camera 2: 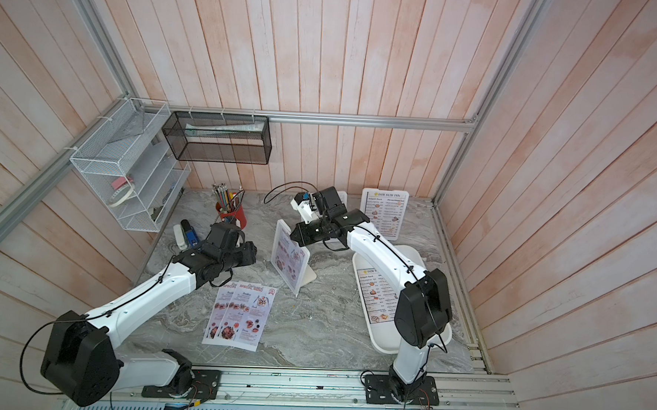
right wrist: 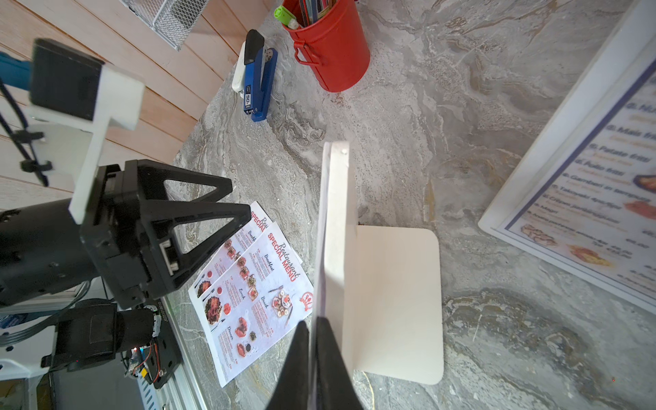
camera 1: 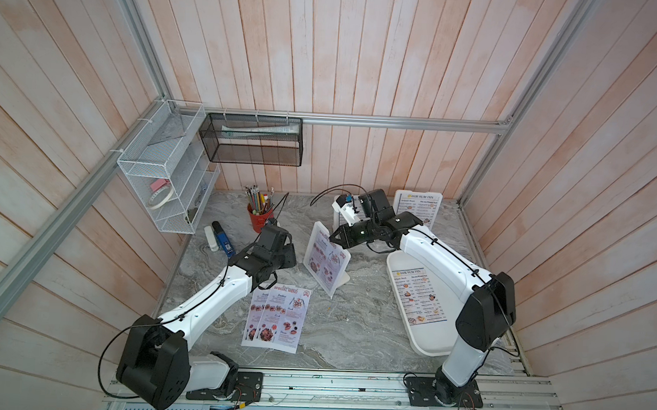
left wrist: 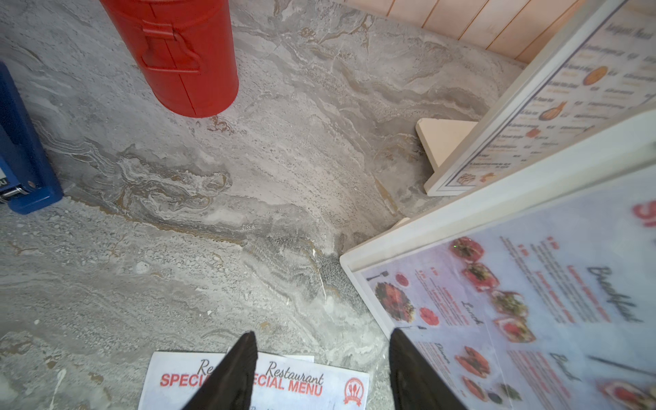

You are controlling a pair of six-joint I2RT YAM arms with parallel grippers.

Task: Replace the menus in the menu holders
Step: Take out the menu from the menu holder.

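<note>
**Progress.** The corner menu holder (camera 1: 417, 210) and the second menu holder (left wrist: 568, 99), both behind the centre menu holder (camera 1: 326, 260), already show Dim Sum Inn menus. Two loose Special Menu sheets (camera 1: 276, 319) lie on the table in front of it. It still carries its own Special Menu sheet (left wrist: 514, 301), and a spare Dim Sum Inn sheet (camera 1: 418, 297) waits in the white tray (camera 1: 399, 261) beside it.

**Pose.** I judge my right fingers (right wrist: 333, 365) clenched on that sheet's top edge. My left fingers (left wrist: 234, 372) hover beside the holder, released and empty.
</note>
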